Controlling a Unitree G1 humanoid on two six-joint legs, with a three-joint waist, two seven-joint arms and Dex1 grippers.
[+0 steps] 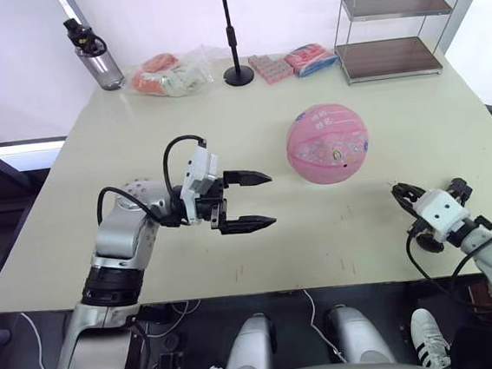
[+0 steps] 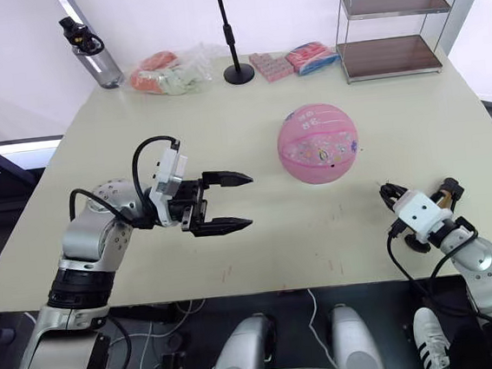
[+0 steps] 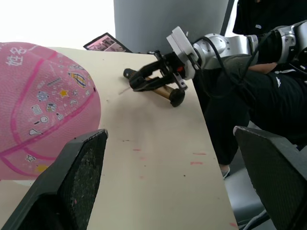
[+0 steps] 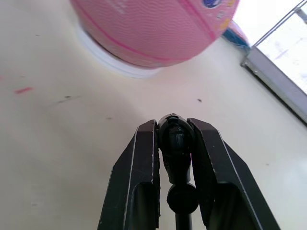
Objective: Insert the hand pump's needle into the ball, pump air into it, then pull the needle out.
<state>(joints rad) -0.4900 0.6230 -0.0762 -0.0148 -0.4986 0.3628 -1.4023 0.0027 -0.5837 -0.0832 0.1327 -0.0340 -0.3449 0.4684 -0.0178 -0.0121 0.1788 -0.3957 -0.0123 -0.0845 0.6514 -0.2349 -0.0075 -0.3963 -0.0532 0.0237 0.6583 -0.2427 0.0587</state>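
Note:
The pink ball point(image 1: 327, 143) stands round on a small white ring point(image 4: 113, 61) right of the table's middle. My left gripper point(image 1: 268, 200) is open and empty, hovering to the ball's left with its fingers pointing at it. Near the front right edge my right gripper point(image 1: 401, 192) is shut on the black front fitting point(image 4: 175, 139) of the hand pump. The pump's bronze-gold body point(image 3: 162, 91) runs back under that wrist. The thin needle point(image 3: 125, 88) sticks out ahead of the fingers toward the ball, a short gap away.
Along the table's back edge stand a water bottle point(image 1: 94, 55), bagged items point(image 1: 166, 74), a black pole stand point(image 1: 236, 63), pink packs point(image 1: 291, 62) and a two-tier wire shelf point(image 1: 396, 26). The table's front edge point(image 1: 238, 285) runs just below both grippers.

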